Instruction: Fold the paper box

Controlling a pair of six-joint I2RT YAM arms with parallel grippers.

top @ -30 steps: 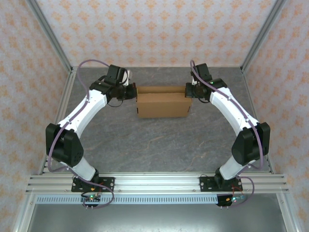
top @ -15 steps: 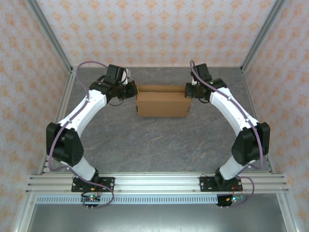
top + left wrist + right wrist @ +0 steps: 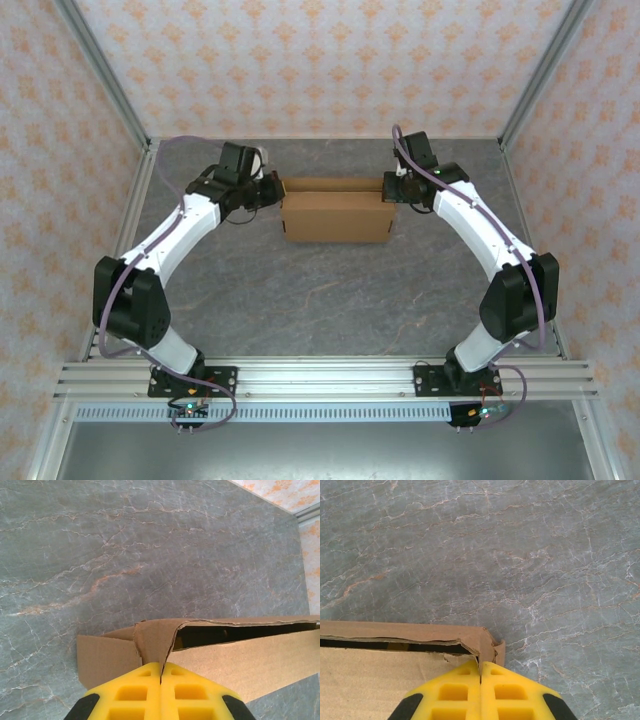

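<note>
So, table (image 3: 330,290): grey marbled surface, walled on three sides by patterned panels.
Paper box (image 3: 337,212): plain brown cardboard, folded into a shallow rectangular shape, lying toward the far middle of the table with its long side running left to right, between the two hands.
Box top: not fully closed. The left wrist view shows a dark slit under the upper panel of the paper box (image 3: 250,665), and the right wrist view shows the same kind of gap along its far edge (image 3: 380,675).
Left hand (image 3: 272,190): at the box's left end, touching it. In its own camera the left hand (image 3: 161,667) has its yellow fingers (image 3: 130,695) pressed together, and a bent end flap of cardboard runs straight into the seam between them, so it looks clenched on that flap.
Right hand (image 3: 390,188): at the box's right end, touching it. In its own camera the right hand (image 3: 480,669) is likewise clenched, fingers (image 3: 515,692) tight together, with the folded corner of the box meeting the seam.
Arms: both white arms reach from the near rail and curve inward to the box ends.
Flap edges: slightly ragged and creased at both gripped corners.
</note>
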